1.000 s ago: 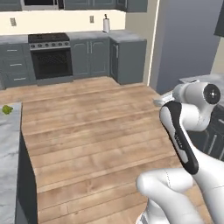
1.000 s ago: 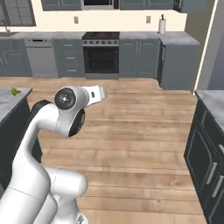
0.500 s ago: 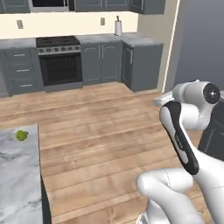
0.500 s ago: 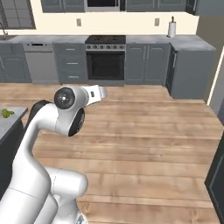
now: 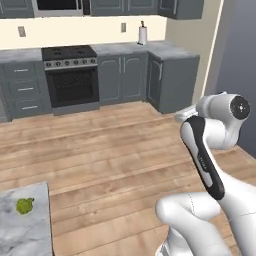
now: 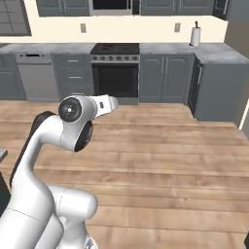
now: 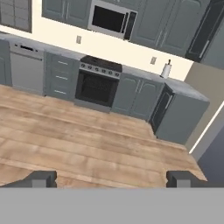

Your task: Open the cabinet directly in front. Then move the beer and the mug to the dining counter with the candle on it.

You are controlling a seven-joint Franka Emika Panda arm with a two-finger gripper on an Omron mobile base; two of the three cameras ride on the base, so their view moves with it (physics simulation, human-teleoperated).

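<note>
Two dark fingertips sit wide apart at the bottom of the hand view, approx 7 and 5 o'clock, so the gripper is spread w/ nothing between the jaws.

Arm is folded up over the base; wrist joint at 3 o'clock in the left base view, at 9 o'clock in the right base view.

Wood floor lies ahead of the robot. Across it, at 12 o'clock, a stove w/ dark oven door stands between low grey base cabs. Microwave hangs above the stove, grey wall cabs beside it at 1 o'clock in the hand view. Paper towel roll stands on the grey worktop, approx 1 o'clock. Dishwasher is left of the stove.

Marble counter corner shows at 7 o'clock in the left base view, w/ a small green item lying on it; can't tell what it is.
</note>
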